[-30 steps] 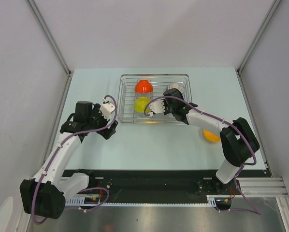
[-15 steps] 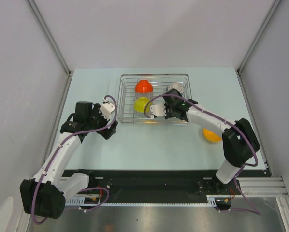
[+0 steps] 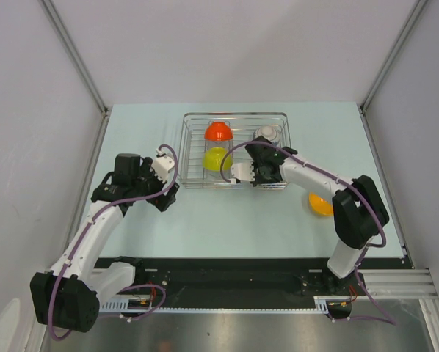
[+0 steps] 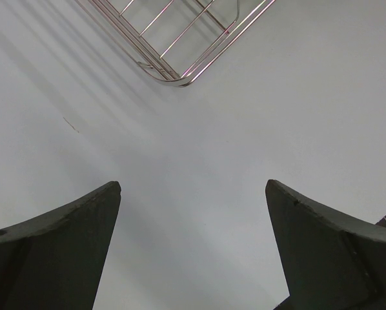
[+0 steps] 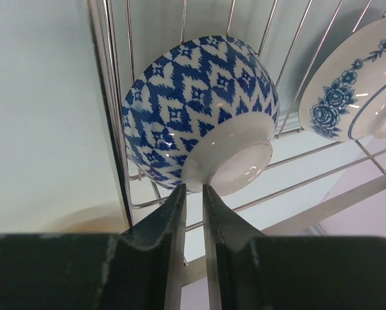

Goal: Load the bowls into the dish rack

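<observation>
The silver wire dish rack (image 3: 197,150) stands at the back middle of the table. It holds a red bowl (image 3: 218,131), a yellow bowl (image 3: 215,158) and a white floral bowl (image 3: 266,133), which also shows in the right wrist view (image 5: 348,90). My right gripper (image 3: 249,173) is at the rack's front right. Its fingers are nearly closed (image 5: 193,188) at the foot ring of a blue-and-white patterned bowl (image 5: 193,103), which is tipped on its side against the rack wires (image 5: 109,110). My left gripper (image 3: 164,163) is open and empty (image 4: 193,187) over bare table, left of the rack's corner (image 4: 180,71).
An orange bowl (image 3: 321,206) lies on the table to the right, partly under my right arm. Grey walls close in the table on the left, the right and the back.
My right gripper has moved a little to the right and toward the rack's near edge. The left arm has not moved.
</observation>
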Robot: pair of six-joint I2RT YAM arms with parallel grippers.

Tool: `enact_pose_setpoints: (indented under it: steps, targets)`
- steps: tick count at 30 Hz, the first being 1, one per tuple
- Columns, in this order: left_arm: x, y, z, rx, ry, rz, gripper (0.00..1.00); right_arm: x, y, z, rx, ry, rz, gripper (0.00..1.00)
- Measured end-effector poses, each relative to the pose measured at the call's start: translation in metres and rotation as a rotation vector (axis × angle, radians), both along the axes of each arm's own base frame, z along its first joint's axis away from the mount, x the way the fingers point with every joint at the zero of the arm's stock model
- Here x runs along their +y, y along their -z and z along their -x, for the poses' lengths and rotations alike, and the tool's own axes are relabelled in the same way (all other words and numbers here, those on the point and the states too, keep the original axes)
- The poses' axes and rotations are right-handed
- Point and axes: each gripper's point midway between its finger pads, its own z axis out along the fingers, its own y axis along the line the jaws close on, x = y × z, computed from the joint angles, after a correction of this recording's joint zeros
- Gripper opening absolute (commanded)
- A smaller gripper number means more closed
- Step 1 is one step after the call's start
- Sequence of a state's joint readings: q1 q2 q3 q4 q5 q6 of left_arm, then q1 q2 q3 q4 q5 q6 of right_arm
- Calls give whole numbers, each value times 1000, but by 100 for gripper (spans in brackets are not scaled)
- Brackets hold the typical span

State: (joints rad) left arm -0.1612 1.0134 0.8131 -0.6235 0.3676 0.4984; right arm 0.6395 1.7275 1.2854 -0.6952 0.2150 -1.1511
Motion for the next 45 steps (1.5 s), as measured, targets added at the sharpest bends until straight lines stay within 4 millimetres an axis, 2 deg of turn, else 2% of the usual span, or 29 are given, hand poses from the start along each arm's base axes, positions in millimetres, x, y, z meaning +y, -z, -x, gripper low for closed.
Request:
enact_pose_setpoints:
  steps: [7, 11, 16, 18, 22, 25, 26, 27, 29, 30, 33, 35, 37, 42, 45]
  targets:
    - [0, 0, 0, 0, -1, 0, 100, 5, 1, 1, 24, 16, -25, 21]
    - [2, 0, 0, -1, -6, -7, 100, 11, -6, -1, 24, 27, -54, 21]
    - [3, -2, 1, -5, -12, -12, 100, 23, -29, -13, -6, 50, -136, 23]
    - [4, -3, 1, -10, -14, -14, 100, 25, -41, -18, -23, 69, -173, 27]
    - [4, -5, 2, -18, -16, -15, 100, 18, -73, -25, -52, 164, -278, 36]
    - [4, -6, 2, -22, -16, -14, 100, -7, -99, -31, -84, 275, -374, 44]
    - [4, -6, 2, -22, -15, -14, 100, -22, -108, -33, -92, 329, -412, 50]
    - [4, -6, 2, -23, -15, -14, 100, -40, -118, -34, -106, 388, -456, 59]
    - [4, -6, 1, -26, -13, -15, 100, -73, -138, -35, -152, 497, -525, 63]
    - [4, -7, 1, -30, -11, -16, 100, -92, -147, -35, -179, 552, -561, 69]
    - [4, -7, 0, -35, -9, -15, 100, -145, -163, -16, -238, 713, -652, 80]
    - [3, -8, -1, -39, -7, -12, 100, -165, -160, -2, -256, 779, -682, 83]
    - [2, -9, -2, -44, -4, -8, 100, -182, -143, 14, -242, 847, -688, 84]
    - [0, -10, -1, -45, 5, 2, 100, -207, -68, 49, -93, 1013, -666, 84]
    - [0, -11, -1, -49, 7, 5, 100, -217, -39, 65, -28, 1083, -667, 82]
